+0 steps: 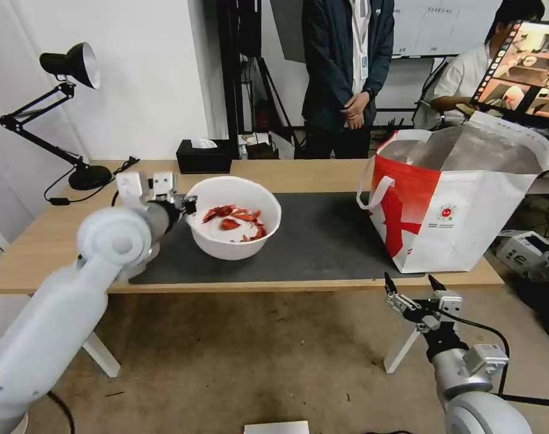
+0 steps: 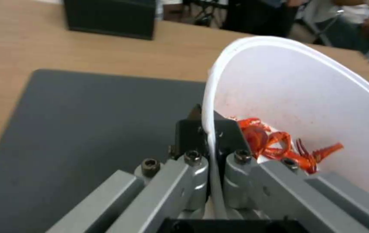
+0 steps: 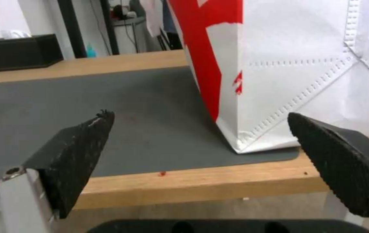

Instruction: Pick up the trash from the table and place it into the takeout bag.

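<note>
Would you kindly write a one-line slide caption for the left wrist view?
Left gripper jaws shut on the rim of the white bowl holding red scraps, above the dark grey mat.

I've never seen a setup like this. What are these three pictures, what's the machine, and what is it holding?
A two-armed wheeled robot stands at a table. The wide picture comes from its head camera; the other two come from cameras on each wrist. The left gripper is shut on the rim of a white bowl of red scraps, above the grey mat. The right gripper hangs open in front of the table edge, near the takeout bag. A black tissue box and a desk lamp sit behind.
</note>
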Robot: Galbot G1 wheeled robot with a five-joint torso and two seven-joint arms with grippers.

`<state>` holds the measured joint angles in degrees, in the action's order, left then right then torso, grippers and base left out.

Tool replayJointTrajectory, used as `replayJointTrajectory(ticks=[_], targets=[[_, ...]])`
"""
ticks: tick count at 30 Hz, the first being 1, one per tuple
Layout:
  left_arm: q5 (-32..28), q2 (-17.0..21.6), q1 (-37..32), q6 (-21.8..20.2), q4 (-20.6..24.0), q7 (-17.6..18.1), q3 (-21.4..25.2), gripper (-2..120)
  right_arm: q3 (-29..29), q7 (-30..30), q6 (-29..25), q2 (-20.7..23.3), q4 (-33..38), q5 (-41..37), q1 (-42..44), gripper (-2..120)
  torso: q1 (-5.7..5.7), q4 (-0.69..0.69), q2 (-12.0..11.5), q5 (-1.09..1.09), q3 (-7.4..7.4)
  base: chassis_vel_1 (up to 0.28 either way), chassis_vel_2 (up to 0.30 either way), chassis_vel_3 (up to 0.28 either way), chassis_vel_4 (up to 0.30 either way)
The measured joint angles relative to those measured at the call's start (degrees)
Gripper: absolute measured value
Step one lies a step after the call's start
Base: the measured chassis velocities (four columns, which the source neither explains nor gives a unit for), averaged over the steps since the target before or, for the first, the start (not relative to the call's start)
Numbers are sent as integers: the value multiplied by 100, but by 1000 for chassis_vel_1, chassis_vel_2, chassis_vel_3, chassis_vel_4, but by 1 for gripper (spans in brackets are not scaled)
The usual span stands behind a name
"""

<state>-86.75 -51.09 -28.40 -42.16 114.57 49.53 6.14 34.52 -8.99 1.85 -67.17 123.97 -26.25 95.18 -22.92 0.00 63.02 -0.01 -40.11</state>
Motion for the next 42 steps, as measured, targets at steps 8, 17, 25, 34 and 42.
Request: replayJointTrajectory(ticks=[8, 17, 25, 34, 42], targets=[[-1016, -481, 1539, 2, -388, 701, -983, 0, -10, -26, 14, -20, -70, 3, -25, 100, 0, 0, 0, 3, 0, 0, 0, 0, 0], [-1045, -1642, 3158, 2, -1593, 770, -1884, 0, -8, -38, 28, -29, -122, 3, -37, 100, 0, -1, 0, 4, 0, 0, 0, 0, 0], [-902, -2644, 3842, 2, -2656, 695, -2090, 0, 6, -42, 29, -41, -164, 2, -21, 100, 0, -1, -1, 3, 0, 0, 0, 0, 0], [-417, -3988, 4343, 2, -3920, 420, -2132, 0, 21, -54, 24, -42, -184, 0, 56, 100, 0, -4, 0, 4, 1, 0, 0, 0, 0], [889, -4090, 4400, 2, -4454, -877, -2419, 0, -2, -59, 8, -78, -189, 2, 106, 100, 0, 3, 0, 1, 0, 0, 0, 0, 0]])
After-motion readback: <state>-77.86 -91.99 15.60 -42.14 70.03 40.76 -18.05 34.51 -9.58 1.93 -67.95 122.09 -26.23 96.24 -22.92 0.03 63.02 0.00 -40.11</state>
